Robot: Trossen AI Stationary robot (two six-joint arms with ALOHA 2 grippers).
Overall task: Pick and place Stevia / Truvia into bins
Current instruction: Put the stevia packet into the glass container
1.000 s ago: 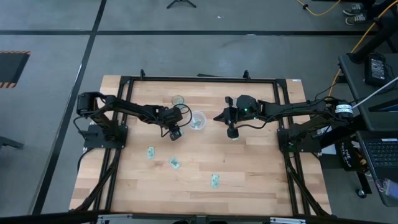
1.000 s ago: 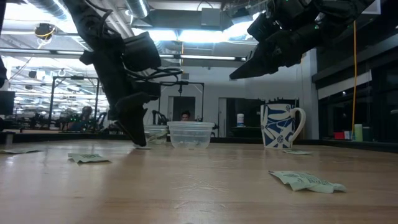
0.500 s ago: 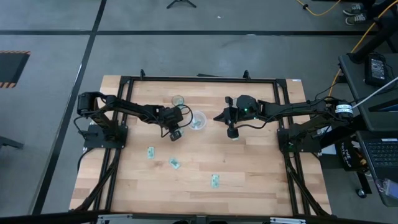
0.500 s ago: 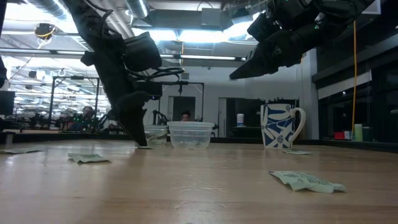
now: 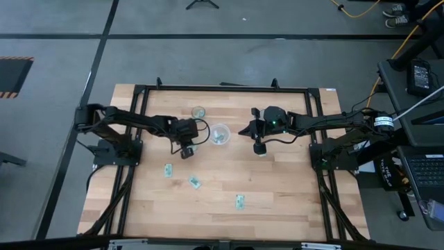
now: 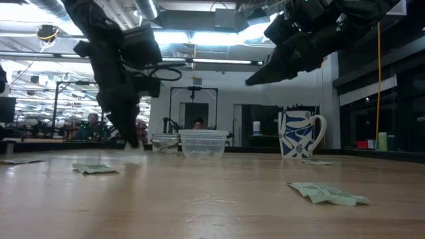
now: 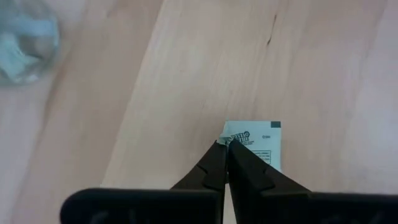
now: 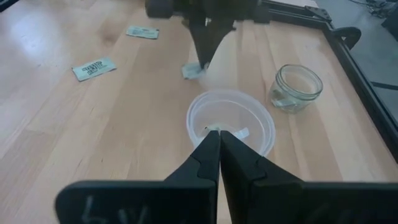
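Note:
My left gripper [image 5: 186,151] is shut on a pale green and white sachet [image 7: 256,145], left of the wide whitish cup [image 5: 220,134]; it also shows in the right wrist view [image 8: 204,61] with the sachet [image 8: 193,71] at its tips. My right gripper [image 5: 259,148] is shut and empty, held above the table right of the wide cup [image 8: 230,118]. The small clear cup [image 5: 199,112] stands behind it and holds sachets. Three more sachets [image 5: 168,170] [image 5: 195,182] [image 5: 240,202] lie flat on the table nearer the front. My left gripper pinches one corner of the sachet [image 7: 227,138] between its two fingertips. The fingers come from above, pointing down. The sachet spreads out about level beyond the tips; whether it is clear of the table, I cannot tell.
A blue-and-white mug [image 6: 300,133] stands to the right of the wide cup [image 6: 202,143]. A black frame [image 5: 222,88] runs round the table's far and side edges. Open wood lies between the loose sachets and the near edge.
My left gripper has moved toward the table's left edge, away from the wide cup, and risen a little, and has closed. The sachet has gone along at its tips.

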